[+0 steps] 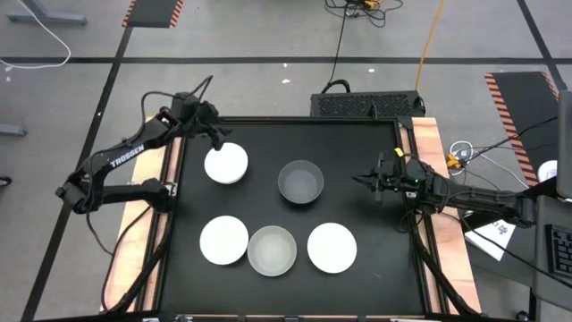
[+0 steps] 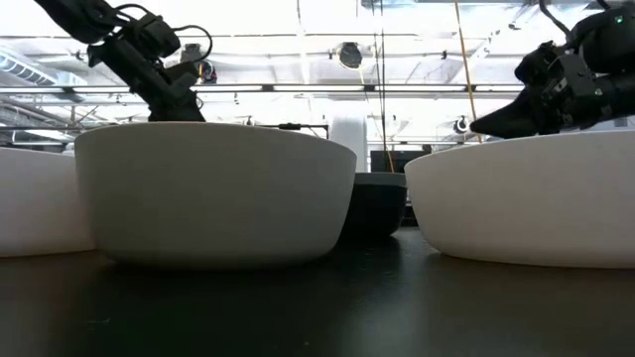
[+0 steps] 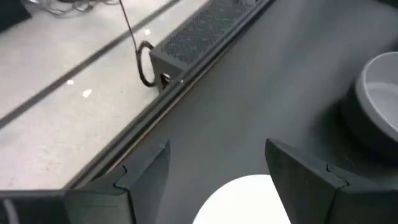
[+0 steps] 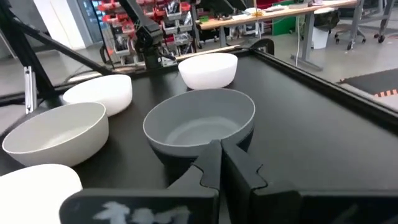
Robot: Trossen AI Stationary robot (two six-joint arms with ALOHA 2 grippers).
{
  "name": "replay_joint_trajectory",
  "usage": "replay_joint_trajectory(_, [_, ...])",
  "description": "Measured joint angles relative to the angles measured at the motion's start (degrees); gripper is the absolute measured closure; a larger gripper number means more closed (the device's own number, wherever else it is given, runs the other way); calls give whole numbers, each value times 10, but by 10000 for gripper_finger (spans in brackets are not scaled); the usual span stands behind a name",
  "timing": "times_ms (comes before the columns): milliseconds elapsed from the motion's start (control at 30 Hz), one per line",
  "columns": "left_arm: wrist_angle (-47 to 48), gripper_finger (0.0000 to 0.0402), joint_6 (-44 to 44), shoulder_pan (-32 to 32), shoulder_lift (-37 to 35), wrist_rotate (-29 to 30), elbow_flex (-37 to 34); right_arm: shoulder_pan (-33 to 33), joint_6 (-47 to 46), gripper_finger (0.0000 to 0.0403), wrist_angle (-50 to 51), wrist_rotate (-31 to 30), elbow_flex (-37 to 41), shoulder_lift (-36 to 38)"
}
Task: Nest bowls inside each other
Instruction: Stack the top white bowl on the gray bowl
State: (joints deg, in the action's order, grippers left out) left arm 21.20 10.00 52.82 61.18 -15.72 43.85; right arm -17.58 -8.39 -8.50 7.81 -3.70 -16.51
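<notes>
Bowls: five show from above on the black bench (image 1: 375,259).
Far row: a white bowl (image 1: 226,165) on the left and a dark grey bowl (image 1: 300,182) near the middle.
Near row: a second white bowl (image 1: 223,241), a pale grey bowl (image 1: 272,250) and a third white bowl (image 1: 332,248), side by side.
Done: I cannot tell if any bowl sits inside another; each looks single from above.
Left to do: it looks like almost all the stacking is still to come.
Left end effector (image 1: 217,139): its fingers are spread wide and hold nothing. It hangs just over the far edge of the far white bowl, which shows between the fingers in its own camera.
Right end effector (image 1: 365,180): its fingers are pressed together and hold nothing. It points at the dark grey bowl from the right and does not touch it.
</notes>
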Motion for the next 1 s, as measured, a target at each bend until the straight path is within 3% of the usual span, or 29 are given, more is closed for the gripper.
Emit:
replay_joint_trajectory(167, [46,135,18,0,-1,-15,18,0,-10,403,-29,0,11,1])
replay_joint_trajectory(333, [107,135,14,2,0,60,38,0,-10,403,-39,0,12,0])
replay_joint_trajectory(633, [184,135,12,1,3,67,65,0,-8,403,-41,0,13,0])
replay_joint_trajectory(1000, [207,135,8,-1,94,65,65,0,5,403,-41,0,14,0])
